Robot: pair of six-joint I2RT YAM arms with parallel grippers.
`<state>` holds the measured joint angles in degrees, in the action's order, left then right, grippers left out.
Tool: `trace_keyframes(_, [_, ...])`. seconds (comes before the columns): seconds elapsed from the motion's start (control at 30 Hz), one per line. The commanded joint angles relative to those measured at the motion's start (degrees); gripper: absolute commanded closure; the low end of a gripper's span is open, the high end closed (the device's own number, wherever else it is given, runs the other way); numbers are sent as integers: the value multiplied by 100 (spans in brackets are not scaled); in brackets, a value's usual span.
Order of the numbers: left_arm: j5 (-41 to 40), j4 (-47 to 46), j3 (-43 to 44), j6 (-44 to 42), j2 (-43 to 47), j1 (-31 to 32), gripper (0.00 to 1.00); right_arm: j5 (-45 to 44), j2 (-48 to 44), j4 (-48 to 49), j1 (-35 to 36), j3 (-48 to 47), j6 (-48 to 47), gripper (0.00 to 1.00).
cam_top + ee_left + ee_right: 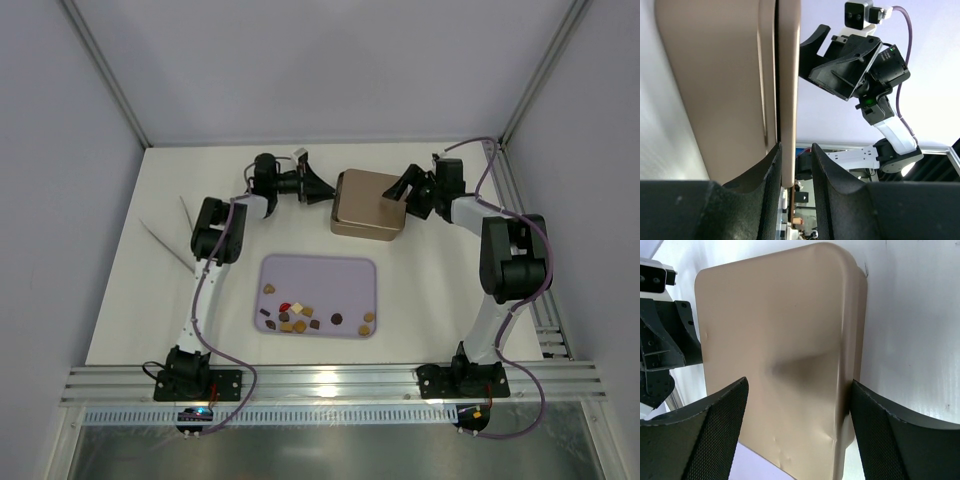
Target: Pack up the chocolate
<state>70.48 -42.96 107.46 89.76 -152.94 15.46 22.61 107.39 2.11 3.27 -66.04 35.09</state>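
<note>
Two white-and-black arms
Left arm (pixel 203 290) and right arm (pixel 515 260): white links, black joints, purple cables (pixel 911 30); black pincer fingers (pixel 710 435) with mesh-textured pads.

Tan box (pixel 368 203) between left gripper (pixel 322 188) and right gripper (pixel 394 197); chocolate pieces (pixel 299 325) on the lilac tray (pixel 330 275) in front.

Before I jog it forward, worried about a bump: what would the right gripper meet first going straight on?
The tan box: the right gripper points at its broad face, open jaws either side. It is very near.
</note>
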Motion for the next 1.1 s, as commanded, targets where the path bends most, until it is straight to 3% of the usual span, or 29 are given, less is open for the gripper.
trace_keyframes(0.0, [-25,314,-93,-423,572,-87,71,-248,-289,-193,42,-304,-231,20])
trace_keyframes(0.13, [-244,1673,-164,-1510,880,-140,71,-441,-289,-649,77,-445,-301,20])
trace_keyframes(0.17, [-323,2181,-25,-2349,950,-149,70,-485,-281,-720,86,-488,-362,20])
trace_keyframes(0.2, [-576,3605,107,-2940,1064,-140,69,-512,-280,-790,112,-576,-380,20])
trace_keyframes(0.3, [-999,5345,538,-4172,1153,-140,69,-635,-228,-1028,174,-761,-459,20])
trace_keyframes(0.63, [-2336,7256,961,-5309,1135,-9,83,-1004,-87,-1616,376,-1191,-591,23])
trace_keyframes(1.07, [-2618,7636,1277,-5548,1083,273,84,-1382,343,-2241,631,-1903,-820,23])
